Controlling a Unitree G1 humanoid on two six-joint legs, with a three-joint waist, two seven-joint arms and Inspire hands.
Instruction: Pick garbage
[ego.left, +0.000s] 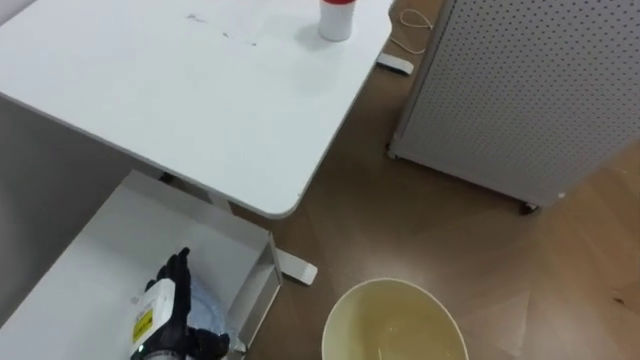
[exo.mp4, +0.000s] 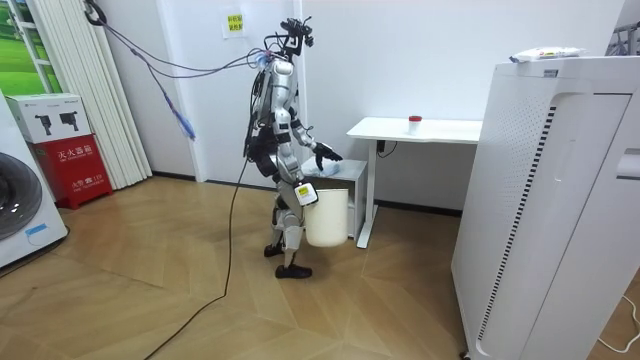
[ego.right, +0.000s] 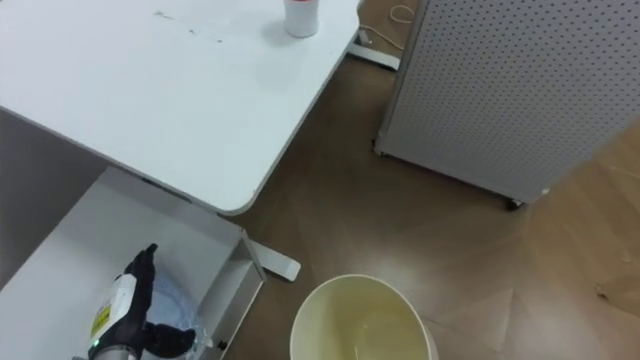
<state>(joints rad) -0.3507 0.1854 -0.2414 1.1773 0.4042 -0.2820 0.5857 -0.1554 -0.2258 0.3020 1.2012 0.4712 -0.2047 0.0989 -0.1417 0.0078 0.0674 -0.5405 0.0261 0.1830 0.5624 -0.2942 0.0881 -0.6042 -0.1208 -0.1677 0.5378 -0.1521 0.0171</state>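
Observation:
A crumpled bluish, see-through piece of plastic garbage (ego.left: 207, 305) lies on a low white shelf (ego.left: 90, 260) beneath the white desk (ego.left: 180, 90). My left hand (ego.left: 168, 308) rests over it with fingers stretched forward and thumb spread to the side, touching or just above the plastic. My right hand holds a cream waste bin (ego.left: 395, 320) off the floor in front of me, open and looking empty inside. In the room view I stand at the desk's end, my left hand (exo.mp4: 328, 154) reaches toward the shelf, and my right hand (exo.mp4: 305, 195) is at the rim of the bin (exo.mp4: 327, 218) by my hip.
A white container with a red cap (ego.left: 337, 18) stands at the desk's far edge. A white perforated cabinet on castors (ego.left: 530, 90) stands to the right. The desk's white foot, with a cable (ego.left: 396, 64) near it, stands on the wooden floor between them.

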